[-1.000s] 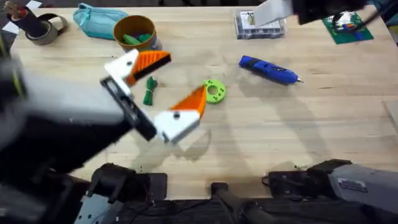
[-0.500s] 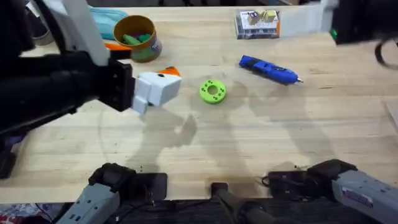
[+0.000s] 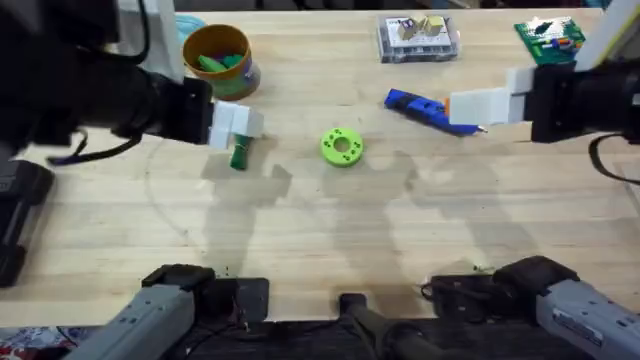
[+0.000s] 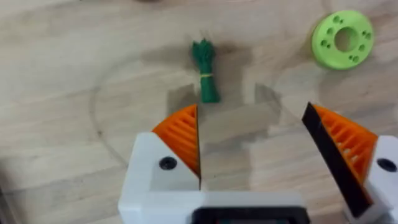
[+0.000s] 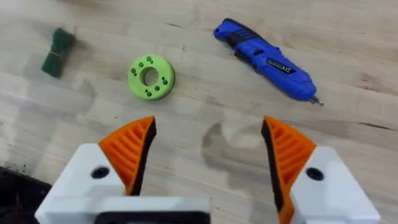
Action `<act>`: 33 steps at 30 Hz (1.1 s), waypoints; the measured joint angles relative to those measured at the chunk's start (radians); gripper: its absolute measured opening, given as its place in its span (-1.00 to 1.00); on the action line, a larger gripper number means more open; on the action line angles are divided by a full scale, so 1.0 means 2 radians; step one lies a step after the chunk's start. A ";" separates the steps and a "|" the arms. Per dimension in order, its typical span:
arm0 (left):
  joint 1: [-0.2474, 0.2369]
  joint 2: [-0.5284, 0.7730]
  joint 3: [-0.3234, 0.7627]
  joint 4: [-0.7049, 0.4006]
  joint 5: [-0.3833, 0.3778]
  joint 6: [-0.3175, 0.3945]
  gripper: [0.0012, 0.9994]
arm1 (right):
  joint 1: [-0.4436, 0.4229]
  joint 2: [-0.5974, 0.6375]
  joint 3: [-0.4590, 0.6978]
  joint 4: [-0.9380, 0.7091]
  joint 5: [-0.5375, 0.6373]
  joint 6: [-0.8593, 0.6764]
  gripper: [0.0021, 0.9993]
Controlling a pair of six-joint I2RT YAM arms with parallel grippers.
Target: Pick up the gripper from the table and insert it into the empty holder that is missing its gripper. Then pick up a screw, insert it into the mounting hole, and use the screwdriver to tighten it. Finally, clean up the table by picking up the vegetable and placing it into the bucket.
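**Both grippers open above the table, nothing in them**

From above, we are seeing the left arm reaching in from the left side. Its big dark body is covering much of that corner of the table [image 3: 330, 250], and the left gripper [image 3: 236, 124] is showing only as a white block, so from this view we cannot judge the fingers. The left wrist view is helping: the left gripper [image 4: 255, 140] is spread wide, with bare wood between the orange pads, and it is holding nothing. The vegetable [image 4: 205, 70] is lying flat on the wood beyond the fingers, apart from them. In the overhead view the vegetable [image 3: 239, 155] is peeking out just under the white block, partly covered.

The bucket [image 3: 219, 58] is standing near the far left of the table, with something green inside that we cannot make out clearly. The green ring [image 3: 343, 146] is lying near the middle.

The right arm is coming in from the right edge, and the right gripper [image 3: 478, 106] is hanging over the tip end of the screwdriver [image 3: 418, 105], hiding part of it. In the right wrist view the right gripper [image 5: 208, 146] is also spread open and empty, and the whole screwdriver [image 5: 267, 60] is lying on the wood, not touched.

A clear box [image 3: 417, 38] with small parts is sitting at the far edge; its contents are too small for us to tell.
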 joint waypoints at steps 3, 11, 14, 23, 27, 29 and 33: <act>0.014 0.035 0.000 -0.002 0.011 -0.003 0.97 | 0.000 0.000 0.000 0.000 0.000 0.000 0.98; 0.017 0.051 0.000 -0.002 0.015 -0.003 0.97 | 0.000 0.000 0.000 0.000 0.000 0.000 0.99; 0.017 0.051 0.000 -0.002 0.015 -0.003 0.97 | 0.000 0.000 0.000 0.000 0.000 0.000 0.99; 0.017 0.051 0.000 -0.002 0.015 -0.003 0.97 | 0.000 0.000 0.000 0.000 0.000 0.000 0.99; 0.017 0.051 0.000 -0.002 0.015 -0.003 0.97 | 0.000 0.000 0.000 0.000 0.000 0.000 0.99; 0.017 0.051 0.000 -0.002 0.015 -0.003 0.97 | 0.000 0.000 0.000 0.000 0.000 0.000 0.99; 0.017 0.051 0.000 -0.002 0.015 -0.003 0.97 | 0.000 0.000 0.000 0.000 0.000 0.000 0.99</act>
